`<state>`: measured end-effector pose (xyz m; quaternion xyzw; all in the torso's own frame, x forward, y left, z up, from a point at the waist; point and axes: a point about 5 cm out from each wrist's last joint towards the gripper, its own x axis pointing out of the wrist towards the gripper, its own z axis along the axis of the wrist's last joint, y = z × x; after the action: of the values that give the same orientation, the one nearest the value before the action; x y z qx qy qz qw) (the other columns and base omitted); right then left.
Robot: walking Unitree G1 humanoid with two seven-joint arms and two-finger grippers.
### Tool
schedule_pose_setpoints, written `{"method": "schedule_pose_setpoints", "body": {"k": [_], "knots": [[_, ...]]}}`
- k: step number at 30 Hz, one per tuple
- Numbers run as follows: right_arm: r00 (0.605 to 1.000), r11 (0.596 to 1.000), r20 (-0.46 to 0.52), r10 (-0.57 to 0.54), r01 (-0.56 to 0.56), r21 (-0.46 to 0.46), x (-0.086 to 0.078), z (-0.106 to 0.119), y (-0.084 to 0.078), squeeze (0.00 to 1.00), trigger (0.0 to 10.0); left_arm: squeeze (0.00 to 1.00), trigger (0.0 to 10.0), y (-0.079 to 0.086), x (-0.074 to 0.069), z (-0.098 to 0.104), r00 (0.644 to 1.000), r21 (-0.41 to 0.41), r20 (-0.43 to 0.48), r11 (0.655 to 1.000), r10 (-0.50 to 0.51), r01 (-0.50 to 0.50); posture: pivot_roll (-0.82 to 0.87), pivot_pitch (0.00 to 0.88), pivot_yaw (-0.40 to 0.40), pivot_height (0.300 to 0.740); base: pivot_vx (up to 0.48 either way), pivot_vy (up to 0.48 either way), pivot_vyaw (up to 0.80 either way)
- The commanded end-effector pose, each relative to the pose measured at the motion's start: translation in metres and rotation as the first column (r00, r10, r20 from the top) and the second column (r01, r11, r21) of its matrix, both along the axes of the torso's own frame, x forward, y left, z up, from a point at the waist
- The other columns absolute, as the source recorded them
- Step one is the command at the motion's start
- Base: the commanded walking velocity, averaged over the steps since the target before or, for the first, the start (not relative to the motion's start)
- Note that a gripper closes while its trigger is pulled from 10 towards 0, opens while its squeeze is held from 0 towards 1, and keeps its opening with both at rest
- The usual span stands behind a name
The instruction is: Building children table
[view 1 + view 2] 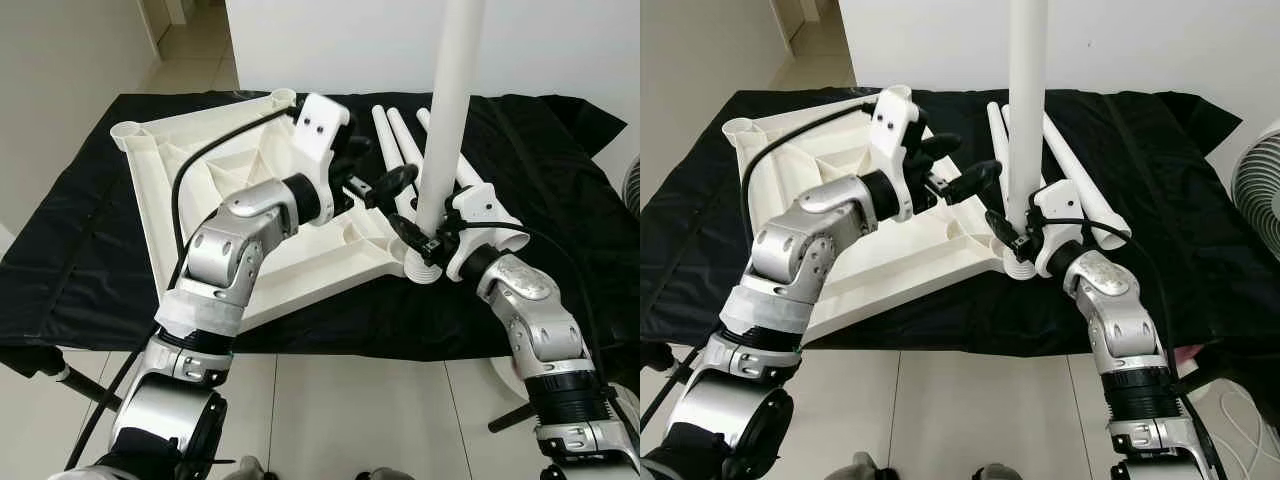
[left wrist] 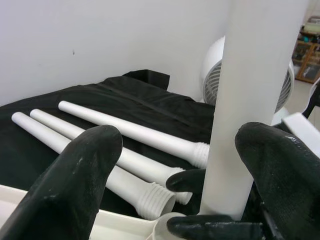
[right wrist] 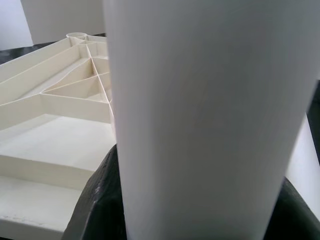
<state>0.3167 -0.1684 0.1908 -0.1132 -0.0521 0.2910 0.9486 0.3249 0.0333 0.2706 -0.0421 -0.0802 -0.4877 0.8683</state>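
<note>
Here right gripper [image 1: 425, 243] clamps upright leg [image 1: 445, 110]; left gripper [image 1: 965, 172] agape; fan [image 2: 220, 75] behind.

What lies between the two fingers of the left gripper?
Nothing yet: the left wrist view shows the gap bare, with the upright leg just beyond the fingers.

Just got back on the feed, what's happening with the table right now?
The white tabletop lies upside down on the black cloth. The right gripper holds one white leg upright at the tabletop's near corner socket. The left gripper is open beside that leg, not touching it. Three more legs lie on the cloth behind.
</note>
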Motion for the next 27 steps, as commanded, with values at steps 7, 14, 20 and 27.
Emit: {"method": "schedule_pose_setpoints", "body": {"k": [7, 14, 20, 27], "knots": [[0.999, 0.999, -0.042, 0.021, -0.022, -0.025, 0.002, -0.01, 0.01, 0.0, 10.0, 0.0, 10.0, -0.007, -0.016, 0.013, 0.981, -0.059, 0.001, 0.98, -0.192, 0.192, -0.16, 0.023, 0.08, 0.74, 0.0, 0.0, 0.0], [0.998, 0.994, -0.03, 0.06, -0.063, -0.093, 0.002, -0.009, 0.019, 0.0, 10.0, 0.0, 10.0, -0.012, -0.022, 0.019, 0.974, -0.083, -0.001, 0.971, -0.226, 0.225, -0.16, 0.017, 0.083, 0.74, 0.0, 0.0, 0.0], [0.995, 0.981, -0.018, 0.096, -0.098, -0.167, 0.002, -0.009, 0.025, 0.0, 10.0, 0.0, 10.0, -0.014, -0.02, 0.03, 0.979, -0.119, 0.002, 0.972, -0.202, 0.201, -0.16, 0.0, 0.084, 0.74, 0.0, 0.0, 0.0], [0.995, 0.977, -0.018, 0.101, -0.103, -0.184, 0.002, -0.008, 0.025, 0.0, 10.0, 0.0, 10.0, -0.01, -0.018, 0.042, 0.989, -0.16, 0.009, 0.977, -0.145, 0.144, -0.16, 0.0, 0.083, 0.74, 0.0, 0.0, 0.0]]}}
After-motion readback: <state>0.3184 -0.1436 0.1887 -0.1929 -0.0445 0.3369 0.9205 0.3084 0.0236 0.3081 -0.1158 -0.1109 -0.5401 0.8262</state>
